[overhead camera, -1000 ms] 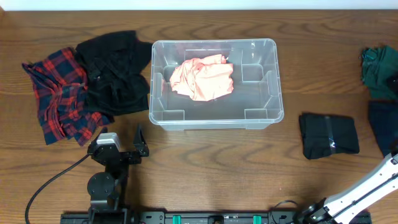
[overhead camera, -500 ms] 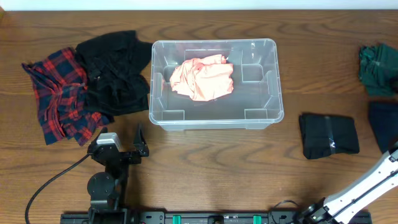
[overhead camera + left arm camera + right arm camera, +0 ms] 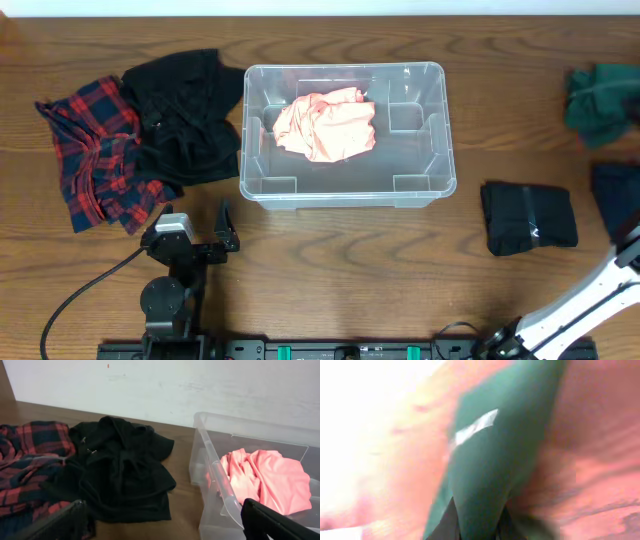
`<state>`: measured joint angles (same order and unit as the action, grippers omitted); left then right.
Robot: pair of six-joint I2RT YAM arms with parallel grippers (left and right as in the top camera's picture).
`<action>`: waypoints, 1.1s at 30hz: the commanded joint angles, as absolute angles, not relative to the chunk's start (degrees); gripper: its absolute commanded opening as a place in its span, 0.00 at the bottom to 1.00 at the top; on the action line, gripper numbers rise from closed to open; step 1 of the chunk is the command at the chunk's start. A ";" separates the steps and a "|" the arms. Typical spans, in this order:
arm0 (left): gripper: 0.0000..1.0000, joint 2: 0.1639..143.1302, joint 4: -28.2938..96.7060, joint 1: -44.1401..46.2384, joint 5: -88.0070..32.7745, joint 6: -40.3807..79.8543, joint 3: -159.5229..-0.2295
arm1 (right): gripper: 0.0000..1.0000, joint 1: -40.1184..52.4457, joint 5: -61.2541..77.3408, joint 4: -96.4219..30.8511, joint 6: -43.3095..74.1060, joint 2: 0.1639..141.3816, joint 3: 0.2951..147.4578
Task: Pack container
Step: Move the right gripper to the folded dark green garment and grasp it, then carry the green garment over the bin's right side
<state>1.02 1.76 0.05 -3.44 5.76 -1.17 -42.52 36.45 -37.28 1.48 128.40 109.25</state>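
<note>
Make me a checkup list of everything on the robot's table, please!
Surface: brown wooden table.
Job's things: clear container holding one crumpled pink garment; black garment and plaid garment overlapping to its left; folded black garment to its right.
Clutter: dark cloth cut off at the right edge.
Grippers: left gripper open, empty; right gripper pinching a blurred green garment.
Cables: black cable by the left arm's base.
Surroundings: white wall behind the table.

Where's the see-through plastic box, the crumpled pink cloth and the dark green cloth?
clear plastic rectangular container point(image 3: 345, 192), overhead view, on its front wall.
crumpled pink cloth point(image 3: 327, 125), overhead view, on its middle.
dark green cloth point(image 3: 495, 460), right wrist view, on its middle, below the white tag.
</note>
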 commanded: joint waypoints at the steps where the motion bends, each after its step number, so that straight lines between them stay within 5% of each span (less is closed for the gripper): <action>1: 0.98 1.04 3.79 -0.21 -3.44 5.23 -0.23 | 0.01 -38.76 40.99 -39.83 2.74 115.39 109.95; 11: 0.98 1.04 3.79 -0.21 -3.44 5.21 -0.23 | 0.01 -24.16 44.40 -45.50 1.04 97.38 109.95; 22: 0.98 1.04 3.79 -0.21 -3.44 5.23 -0.23 | 0.01 -1.58 42.85 -55.13 -27.62 96.05 109.91; 33: 0.98 1.04 3.79 -0.21 -3.44 5.23 -0.23 | 0.01 6.57 36.01 -65.19 -50.13 104.99 109.86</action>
